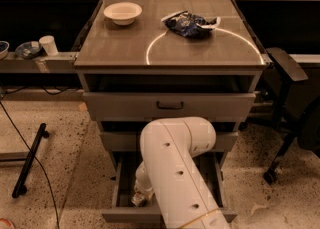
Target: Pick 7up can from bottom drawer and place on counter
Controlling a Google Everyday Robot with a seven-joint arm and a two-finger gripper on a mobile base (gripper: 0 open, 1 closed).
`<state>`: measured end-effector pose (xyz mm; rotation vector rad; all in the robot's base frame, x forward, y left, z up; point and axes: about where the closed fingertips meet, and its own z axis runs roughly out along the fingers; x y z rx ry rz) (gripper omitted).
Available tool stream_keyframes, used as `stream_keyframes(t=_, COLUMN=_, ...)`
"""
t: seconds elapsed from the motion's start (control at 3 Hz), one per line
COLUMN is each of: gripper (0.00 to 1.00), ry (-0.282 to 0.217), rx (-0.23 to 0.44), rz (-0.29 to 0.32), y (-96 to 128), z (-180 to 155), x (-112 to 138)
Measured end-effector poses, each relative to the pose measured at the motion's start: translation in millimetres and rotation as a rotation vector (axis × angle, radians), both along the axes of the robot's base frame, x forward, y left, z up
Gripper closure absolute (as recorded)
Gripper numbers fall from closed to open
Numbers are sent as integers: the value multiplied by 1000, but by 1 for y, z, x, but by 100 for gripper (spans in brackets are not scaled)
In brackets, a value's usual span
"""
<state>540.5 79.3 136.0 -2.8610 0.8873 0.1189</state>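
The bottom drawer (120,216) is pulled open at the foot of the grey cabinet. My white arm bends down into it and hides most of its inside. The gripper (142,187) is low in the drawer's left part, mostly hidden behind the arm. A small pale can with red and green marks, the 7up can (137,199), shows at the gripper's tip on the drawer floor. I cannot tell whether they touch. The counter (115,48) with its thin white circle line is above.
On the counter lie a white bowl (122,12) and a dark blue snack bag (190,24). The two upper drawers (169,106) are partly open above my arm. A shelf with cups (48,45) is at the left, a black chair (287,98) at the right, and a black pole (29,159) lies on the floor.
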Motion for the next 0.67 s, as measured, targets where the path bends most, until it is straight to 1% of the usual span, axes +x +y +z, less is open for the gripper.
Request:
stream_keyframes(t=0.33, gripper=91, ry=10, rx=23, rz=10, y=6, z=9, x=-1)
stream_keyframes(t=0.67, gripper=100, ry=-44, rx=114, rz=42, y=6, z=44, x=1)
